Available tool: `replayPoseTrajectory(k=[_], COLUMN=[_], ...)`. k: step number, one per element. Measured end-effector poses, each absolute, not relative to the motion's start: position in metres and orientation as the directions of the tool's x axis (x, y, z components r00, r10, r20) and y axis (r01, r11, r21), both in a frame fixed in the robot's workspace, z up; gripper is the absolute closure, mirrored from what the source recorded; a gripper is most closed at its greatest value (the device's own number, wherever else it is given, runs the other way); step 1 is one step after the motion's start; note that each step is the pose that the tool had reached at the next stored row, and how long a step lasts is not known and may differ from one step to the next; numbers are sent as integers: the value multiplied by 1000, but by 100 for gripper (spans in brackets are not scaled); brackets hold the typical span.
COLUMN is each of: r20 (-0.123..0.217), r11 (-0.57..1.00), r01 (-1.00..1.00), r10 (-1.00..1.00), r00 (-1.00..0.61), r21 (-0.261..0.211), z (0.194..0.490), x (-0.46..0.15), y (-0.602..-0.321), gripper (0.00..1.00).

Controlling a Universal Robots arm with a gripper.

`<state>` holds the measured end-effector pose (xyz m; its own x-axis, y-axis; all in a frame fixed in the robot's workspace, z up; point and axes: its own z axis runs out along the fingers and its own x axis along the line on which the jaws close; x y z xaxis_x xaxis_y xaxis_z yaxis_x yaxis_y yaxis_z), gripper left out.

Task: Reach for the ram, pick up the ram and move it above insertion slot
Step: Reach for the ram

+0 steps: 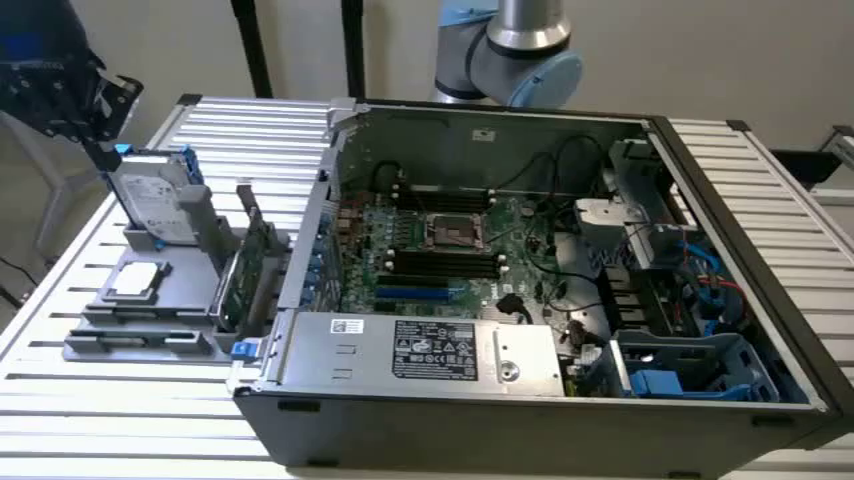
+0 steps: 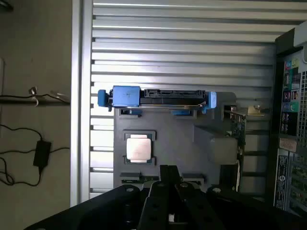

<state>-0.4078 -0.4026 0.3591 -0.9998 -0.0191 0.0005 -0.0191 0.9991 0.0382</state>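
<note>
gripper (image 2: 169, 168) fingers pressed together on nothing, tips high over the end slot (image 2: 136, 178) of the grey tray (image 2: 192, 143). ram too thin there to pick out surely. in the exterior view the tray lies at nine o'clock of the open case (image 1: 534, 420), gripper at ten.

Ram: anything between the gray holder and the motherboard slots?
Yes: the upright green card and the case wall stand between the gray holder and the black slots; any path has to clear both.

Grey holder (image 2: 182, 139), blue drive caddy (image 2: 127, 96), ribbed silver table (image 2: 182, 43)
</note>
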Motion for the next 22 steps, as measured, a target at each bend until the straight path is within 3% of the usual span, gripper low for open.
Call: replayPoseTrajectory(k=[14,22], r20=[1,1], r11=[999,999], r01=[-19,-19], r10=[-19,-19], r00=[-1000,-1000], r21=[38,38], z=[359,359], x=[-408,-407], y=[-403,-423], gripper=[89,89])
